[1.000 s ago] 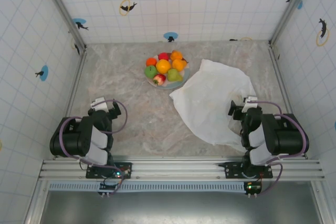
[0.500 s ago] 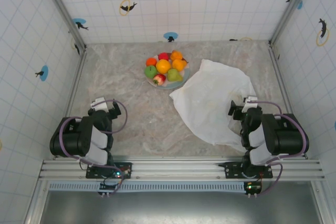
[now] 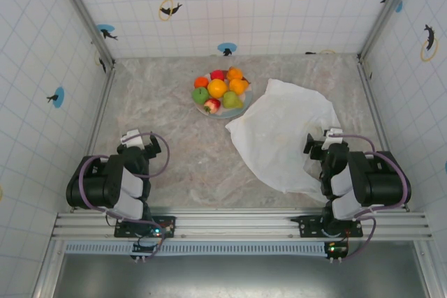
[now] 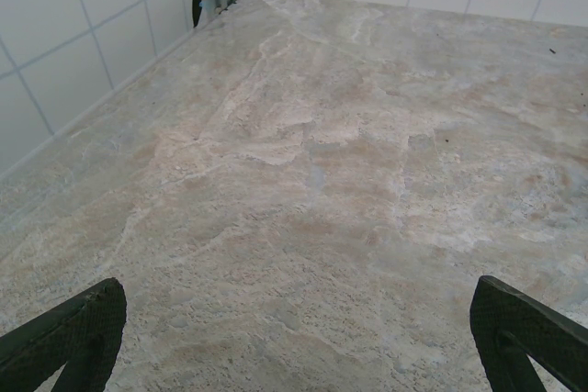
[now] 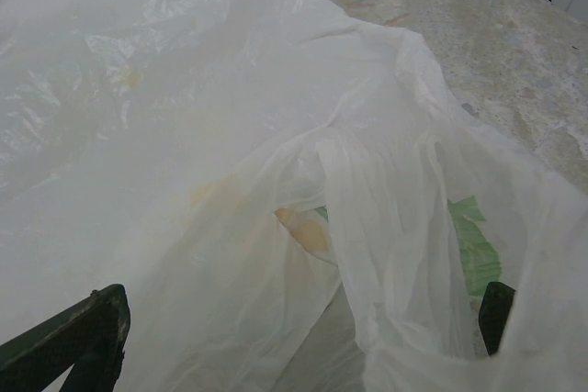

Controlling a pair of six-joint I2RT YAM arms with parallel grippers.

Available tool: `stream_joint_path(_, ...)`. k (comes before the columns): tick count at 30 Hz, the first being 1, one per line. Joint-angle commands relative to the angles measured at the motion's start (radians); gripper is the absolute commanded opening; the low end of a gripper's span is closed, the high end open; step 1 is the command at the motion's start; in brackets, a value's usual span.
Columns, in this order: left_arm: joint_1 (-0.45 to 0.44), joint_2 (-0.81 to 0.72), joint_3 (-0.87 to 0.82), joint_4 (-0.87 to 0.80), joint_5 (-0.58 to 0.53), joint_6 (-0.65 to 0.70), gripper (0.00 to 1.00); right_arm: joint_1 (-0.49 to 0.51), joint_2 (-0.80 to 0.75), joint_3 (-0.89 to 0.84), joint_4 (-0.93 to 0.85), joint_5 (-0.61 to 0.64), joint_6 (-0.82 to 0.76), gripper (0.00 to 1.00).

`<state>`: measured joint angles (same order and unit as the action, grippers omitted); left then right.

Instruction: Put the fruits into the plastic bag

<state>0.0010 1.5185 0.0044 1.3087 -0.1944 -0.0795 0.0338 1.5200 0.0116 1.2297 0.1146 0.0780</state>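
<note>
The fruits (image 3: 221,92), orange, green, yellow-green and red, are heaped on a pale round plate (image 3: 228,112) at the back middle of the table. The plastic bag (image 3: 279,137) lies flat and crumpled to the right of the plate; its loop handles and green mark (image 5: 473,240) show in the right wrist view. My right gripper (image 3: 323,146) rests over the bag's near right edge, open, its dark fingertips (image 5: 78,341) wide apart, the right one partly covered by the film. My left gripper (image 3: 142,143) sits at the near left, open over bare marble, its fingertips (image 4: 69,332) in the frame's corners.
Tiled walls with dolphin stickers close in the table on three sides, with metal posts (image 3: 84,15) at the back corners. A rail (image 3: 237,225) carries both arm bases along the near edge. Marble surface (image 3: 174,144) lies between the left gripper and the bag.
</note>
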Motion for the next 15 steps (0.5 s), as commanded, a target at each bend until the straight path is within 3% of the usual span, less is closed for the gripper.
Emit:
stream_joint_path(1, 0.004, -0.004, -0.016, 0.000, -0.001, -0.012, 0.98, 0.003, -0.002, -0.012, 0.027, 0.002, -0.006, 1.00)
stream_joint_path(15, 0.003, -0.007, -0.021, 0.006, -0.002, -0.012, 0.98, 0.003, -0.004, -0.013, 0.029, 0.004, -0.006, 1.00)
